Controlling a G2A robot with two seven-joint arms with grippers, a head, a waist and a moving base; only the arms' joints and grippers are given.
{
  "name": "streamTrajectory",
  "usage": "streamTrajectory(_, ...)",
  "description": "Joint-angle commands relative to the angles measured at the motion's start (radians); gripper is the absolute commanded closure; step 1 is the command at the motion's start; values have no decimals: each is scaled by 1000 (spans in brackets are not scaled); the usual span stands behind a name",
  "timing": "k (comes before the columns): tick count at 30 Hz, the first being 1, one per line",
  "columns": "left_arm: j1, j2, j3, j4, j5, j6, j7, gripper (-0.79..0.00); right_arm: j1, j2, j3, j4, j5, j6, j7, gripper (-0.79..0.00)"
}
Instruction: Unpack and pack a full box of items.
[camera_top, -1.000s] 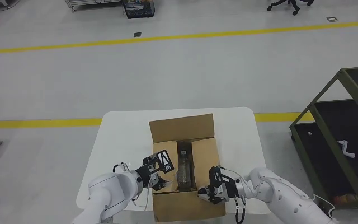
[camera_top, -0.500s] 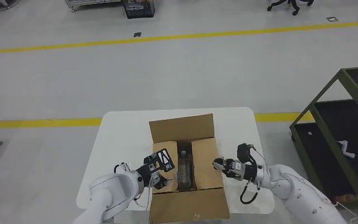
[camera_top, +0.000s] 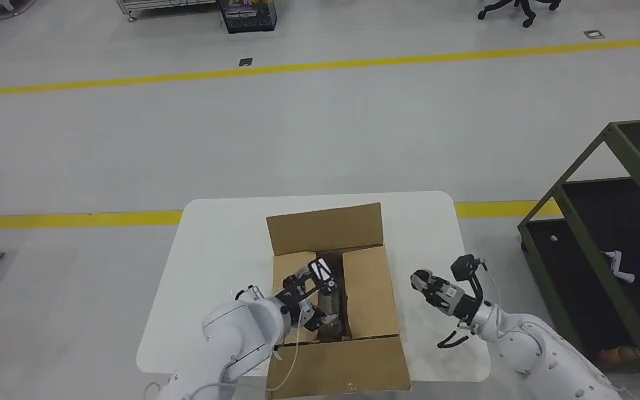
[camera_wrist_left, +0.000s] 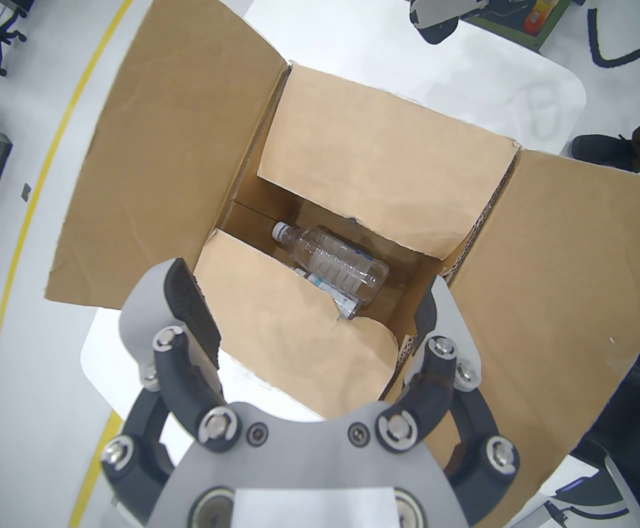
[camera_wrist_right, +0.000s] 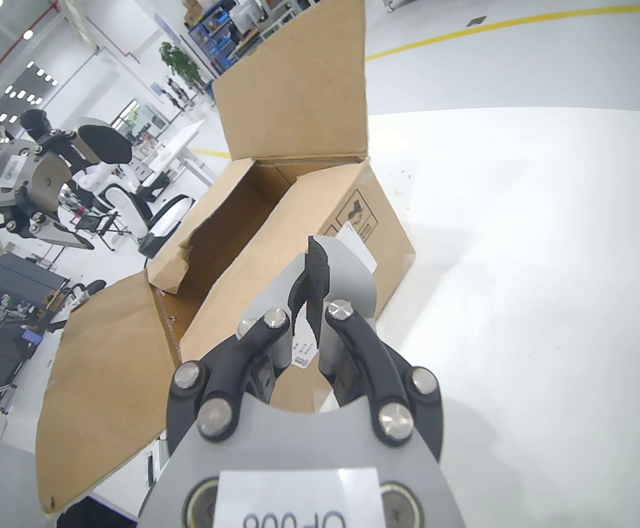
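- While the left gripper (camera_wrist_left: 305, 290) hovers with jaws spread wide over the cardboard box (camera_wrist_left: 165, 150), a clear ribbed plastic bottle (camera_wrist_left: 335, 265) lies on its side deep inside, beyond the jaws, untouched.
- Right gripper (camera_wrist_right: 314, 265) pinched closed on nothing, just beside the box's outer wall, above the smooth white table (camera_wrist_right: 500, 225).
- Box is corrugated; the inner flap (camera_wrist_left: 280, 320) has a torn edge and partly covers an item beside the bottle.

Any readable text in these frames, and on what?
Bottle label: too blurred.
Box side print and white sticker: too small.
Right gripper tag: upside down, cut off by the frame edge.
Left gripper tag: partly out of frame.
No text reads in full.
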Motion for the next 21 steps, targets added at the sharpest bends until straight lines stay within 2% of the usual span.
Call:
streamTrajectory(1, -14, -4, 23, 7, 2, 11, -16, -785, 0, -7, -11, 7, 4, 11, 4, 0)
streamTrajectory(7, -14, -4, 23, 7, 2, 11, -16, -785, 16, -36, -58, 35, -4, 23, -11, 0)
streamTrajectory(14, -14, -4, 23, 7, 2, 11, -16, -785, 42, -68, -110, 58, -20, -21, -11, 0)
streamTrajectory(21, -2, -3, 22, 35, 66, 79, 22, -785, 72, -95, -151, 84, -13, -62, 26, 0)
